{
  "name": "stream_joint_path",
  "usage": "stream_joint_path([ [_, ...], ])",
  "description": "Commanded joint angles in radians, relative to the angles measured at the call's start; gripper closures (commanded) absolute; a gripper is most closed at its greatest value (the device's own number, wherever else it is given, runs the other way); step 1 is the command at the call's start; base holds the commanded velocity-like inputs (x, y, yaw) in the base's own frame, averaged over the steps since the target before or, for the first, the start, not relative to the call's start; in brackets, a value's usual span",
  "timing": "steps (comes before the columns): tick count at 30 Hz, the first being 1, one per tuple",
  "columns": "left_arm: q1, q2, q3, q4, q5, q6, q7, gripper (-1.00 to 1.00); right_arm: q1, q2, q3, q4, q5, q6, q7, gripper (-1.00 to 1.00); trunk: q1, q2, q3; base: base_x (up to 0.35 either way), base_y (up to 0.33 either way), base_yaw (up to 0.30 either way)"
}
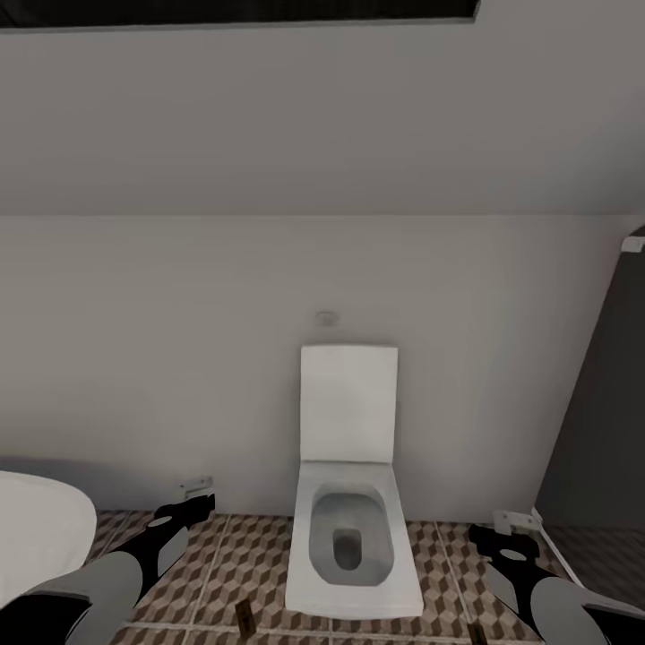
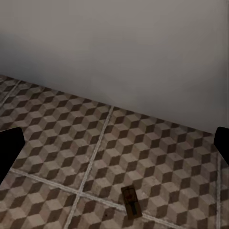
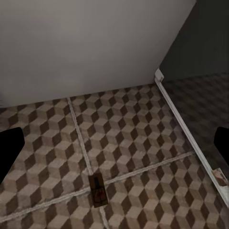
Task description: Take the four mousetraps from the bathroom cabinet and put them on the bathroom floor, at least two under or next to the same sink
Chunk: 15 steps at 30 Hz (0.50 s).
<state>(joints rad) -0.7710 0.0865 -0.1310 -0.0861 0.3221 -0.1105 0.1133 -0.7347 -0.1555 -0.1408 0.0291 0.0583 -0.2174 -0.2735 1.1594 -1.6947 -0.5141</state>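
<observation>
One mousetrap (image 1: 243, 614) lies flat on the cube-patterned bathroom floor (image 1: 242, 555) just left of the toilet base; it appears as mousetrap (image 2: 130, 201) in the left wrist view. Another mousetrap (image 3: 98, 188) lies on the tiles in the right wrist view, and a tan one (image 1: 465, 638) peeks in at the head view's bottom edge, right of the toilet. My left gripper (image 1: 190, 502) hangs open and empty above the floor (image 2: 71, 143), with dark fingertips (image 2: 9, 148) far apart. My right gripper (image 1: 502, 536) is also open and empty, its fingertips (image 3: 9, 150) wide apart. The cabinet is out of view.
A white toilet (image 1: 351, 537) with its lid up stands against the pale wall straight ahead. A white rounded sink (image 1: 40, 528) edge sits at the left. A dark panel (image 1: 600, 403) with a white floor strip (image 3: 186, 129) bounds the right side.
</observation>
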Motion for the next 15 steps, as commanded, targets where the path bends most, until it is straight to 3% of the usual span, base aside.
stream_joint_path([
  [1,-0.001,0.000,-0.009,0.000,0.008,-0.003,0.003,-1.00,-0.001,0.000,-0.008,0.003,0.006,-0.006,-0.002,-1.00,-0.004,0.007,0.002,0.000,0.000,0.000],
  [15,-0.001,-0.002,-0.009,0.001,0.008,-0.004,0.003,-1.00,-0.001,0.000,-0.008,0.003,0.006,-0.006,0.001,-1.00,-0.058,0.105,0.046,0.000,0.000,0.000],
])
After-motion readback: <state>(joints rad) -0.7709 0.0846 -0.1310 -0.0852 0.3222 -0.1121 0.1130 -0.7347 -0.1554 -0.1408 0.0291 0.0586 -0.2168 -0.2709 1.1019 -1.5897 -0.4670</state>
